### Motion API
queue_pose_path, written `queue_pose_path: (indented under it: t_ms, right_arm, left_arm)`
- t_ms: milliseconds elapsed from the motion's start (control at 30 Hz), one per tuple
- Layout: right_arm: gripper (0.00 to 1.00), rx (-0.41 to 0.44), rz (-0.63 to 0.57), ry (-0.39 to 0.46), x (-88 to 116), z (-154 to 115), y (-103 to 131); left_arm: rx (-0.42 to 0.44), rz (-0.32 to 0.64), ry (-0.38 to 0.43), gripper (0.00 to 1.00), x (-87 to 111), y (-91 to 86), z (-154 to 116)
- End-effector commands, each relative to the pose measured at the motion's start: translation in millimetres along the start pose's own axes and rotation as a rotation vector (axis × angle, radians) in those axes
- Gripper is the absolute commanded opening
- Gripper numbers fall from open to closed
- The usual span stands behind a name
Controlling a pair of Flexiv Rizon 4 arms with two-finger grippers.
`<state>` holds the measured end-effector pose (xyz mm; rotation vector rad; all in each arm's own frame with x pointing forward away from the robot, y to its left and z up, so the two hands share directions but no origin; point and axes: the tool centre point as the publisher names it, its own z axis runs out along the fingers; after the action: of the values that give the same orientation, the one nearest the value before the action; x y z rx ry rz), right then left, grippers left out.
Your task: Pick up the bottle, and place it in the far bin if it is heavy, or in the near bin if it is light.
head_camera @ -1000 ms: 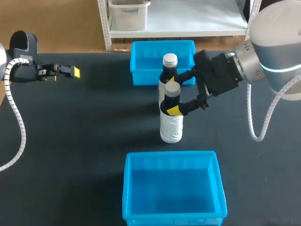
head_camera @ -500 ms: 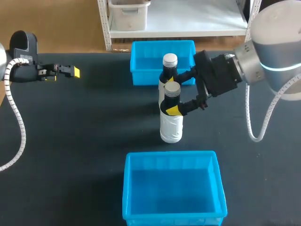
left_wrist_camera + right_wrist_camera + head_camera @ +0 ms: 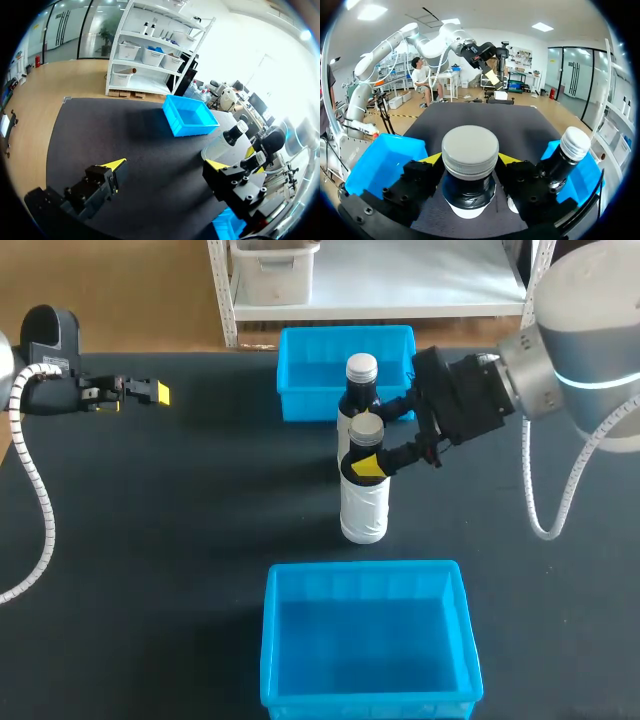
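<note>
head: high at the rear, looking down on whole table (image 3: 150, 540) | left wrist: table's left side, facing across it, well back | right wrist: very near, just behind front bottle (image 3: 470, 165) | all share: table middle, far bin (image 3: 300, 380)

- Setting: a robotics lab bench, as the items below show.
- Table (image 3: 150, 570): one broad black work surface.
- Left arm (image 3: 45, 360) at 10 o'clock, right arm (image 3: 575, 350) at 2 o'clock: machine arms trailing corrugated cable hoses.
- Left gripper (image 3: 165, 165), right gripper (image 3: 470, 159): two-fingered, yellow-tipped; the left gapes, the right is closing on the white bottle (image 3: 363, 505) at the neck.
- Far bin (image 3: 310, 400) at 12 o'clock, near bin (image 3: 370, 705) at 6 o'clock: matching blue plastic bins.
- Dark bottle (image 3: 361, 375): upright, just behind the white bottle.
</note>
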<state>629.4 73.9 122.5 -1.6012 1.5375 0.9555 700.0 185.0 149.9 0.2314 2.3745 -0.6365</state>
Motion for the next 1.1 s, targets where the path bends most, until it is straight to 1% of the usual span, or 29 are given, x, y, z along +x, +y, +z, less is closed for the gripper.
queue_pose_path:
  t_ms: [33, 67, 133, 167, 200, 233, 533, 600, 733, 767, 800, 867, 1100]
  right_arm:
    - [0.62, -0.001, -0.001, -0.001, 0.3, 1.1, 0.2]
    - [0.62, -0.001, -0.001, -0.001, 0.5, 1.4, 0.2]
    - [0.6, -0.002, 0.0, -0.001, 0.9, 2.0, 0.4]
    - [0.57, -0.003, 0.0, -0.001, 0.9, 2.2, 0.5]
    - [0.49, -0.003, 0.0, -0.002, 0.9, 2.4, 0.8]
    - [0.47, -0.004, -0.001, -0.002, 0.7, 2.5, 1.1]
    - [0.43, -0.002, -0.006, -0.002, -0.6, 1.5, 1.7]
    - [0.4, -0.002, -0.005, -0.002, -0.3, 1.4, 1.6]
    - [0.26, -0.001, -0.005, -0.004, -0.1, 1.1, 1.2]
    - [0.2, 0.0, -0.005, -0.005, -0.2, 0.8, 1.0]
    - [0.17, 0.0, -0.005, -0.005, -0.5, 0.4, 0.7]
    - [0.0, 0.001, -0.009, -0.008, -1.6, -0.8, 0.9]
    - [0.0, 0.015, -0.01, 0.009, -6.2, -8.5, 2.7]
  left_arm:
    - [0.0, 0.0, 0.0, 1.0, 0.0, 0.0, 0.0]
    - [0.0, 0.0, 0.0, 1.0, 0.0, 0.0, 0.0]
    - [0.0, 0.0, 0.0, 1.0, 0.0, 0.0, 0.0]
    - [0.0, 0.0, 0.0, 1.0, 0.0, 0.0, 0.0]
    - [0.0, 0.0, 0.0, 1.0, 0.0, 0.0, 0.0]
    - [0.0, 0.0, 0.0, 1.0, 0.0, 0.0, 0.0]
    - [0.0, 0.0, 0.0, 1.0, 0.0, 0.0, 0.0]
    - [0.0, 0.0, 0.0, 1.0, 0.0, 0.0, 0.0]
    - [0.0, 0.0, 0.0, 1.0, 0.0, 0.0, 0.0]
    - [0.0, 0.0, 0.0, 1.0, 0.0, 0.0, 0.0]
    - [0.0, 0.0, 0.0, 1.0, 0.0, 0.0, 0.0]
    - [0.0, 0.0, 0.0, 1.0, 0.0, 0.0, 0.0]
    - [0.0, 0.0, 0.0, 1.0, 0.0, 0.0, 0.0]
